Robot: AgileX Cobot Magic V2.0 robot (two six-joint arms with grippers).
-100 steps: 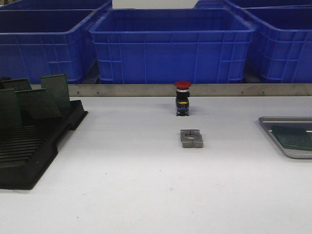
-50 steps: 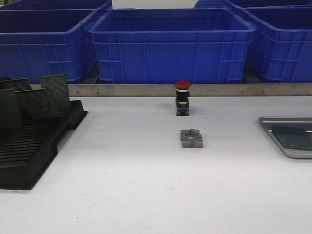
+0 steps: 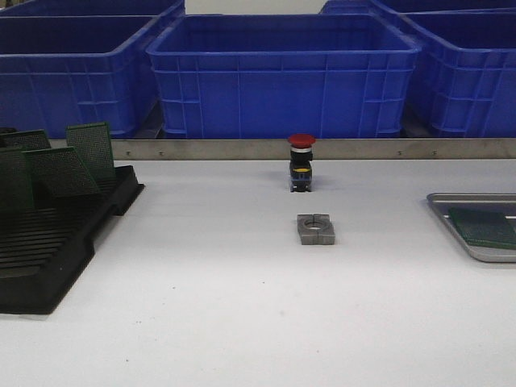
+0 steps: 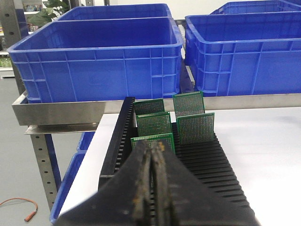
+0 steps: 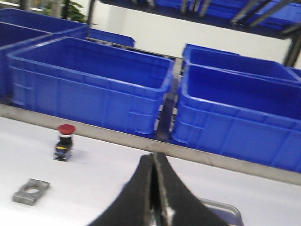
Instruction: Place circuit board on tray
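1. At the right edge of the table (image 3: 242,322), the tray (image 3: 451,211) lies flat with a green circuit board (image 3: 482,226) resting inside it.
2. Left claw (image 4: 152,149): its fingers are pressed together with nothing between them, just short of the black rack (image 4: 207,160) of upright green boards (image 4: 195,127).
3. Right claw (image 5: 153,159): likewise pressed together and empty, above the tray's rim (image 5: 225,207).
4. Mid-table stand a red-capped push button (image 3: 301,162) and, nearer, a grey metal block (image 3: 315,229), apart from each other.
5. Blue bins (image 3: 282,72) line the far side.
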